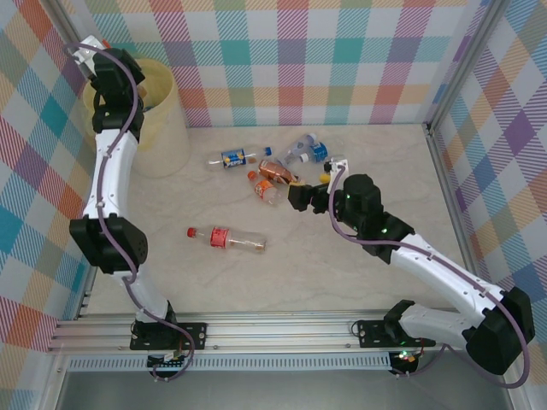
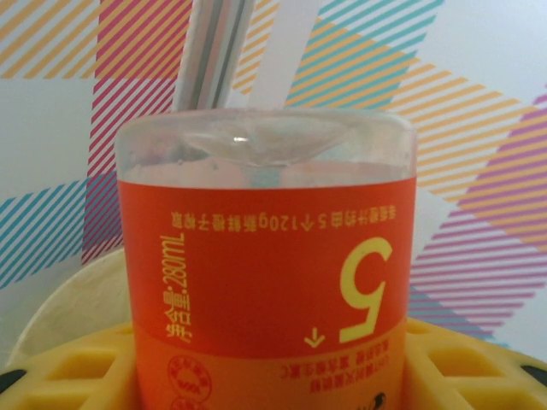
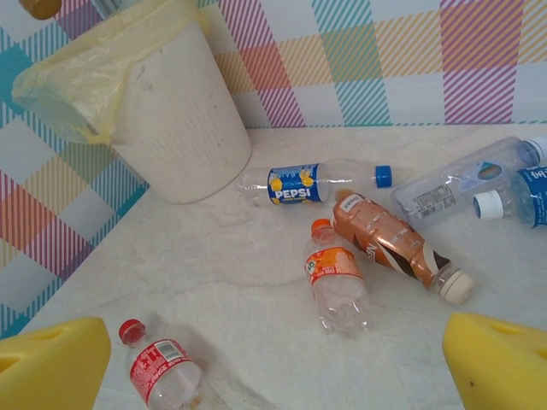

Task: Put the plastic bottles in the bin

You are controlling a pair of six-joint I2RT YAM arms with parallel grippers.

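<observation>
At the back left, our left pincer (image 2: 269, 389) is clamped on an orange-labelled bottle (image 2: 265, 248), base pointing outward, long axis along the fingers, by the bin (image 1: 167, 107). Our right pincer (image 3: 278, 367) gapes wide over bottles (image 3: 338, 278) lying flat; bare bench (image 1: 325, 282) spreads toward us.

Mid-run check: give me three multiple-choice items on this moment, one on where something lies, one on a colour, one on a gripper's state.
1. Where is the clear plastic bottle with red cap and red label?
A in the pale-yellow bin
B lying alone on the pale table
C standing upright against the wall

2. What cap colour has the clear Pepsi bottle with blue label?
A red
B white
C blue

3. The right gripper is:
A open, holding nothing
B shut on a bottle
C shut, empty

Answers: 1 B, it lies on its side on the table; 2 C, the blue cap sits at its neck; 3 A, its yellow fingers stand wide apart.
</observation>
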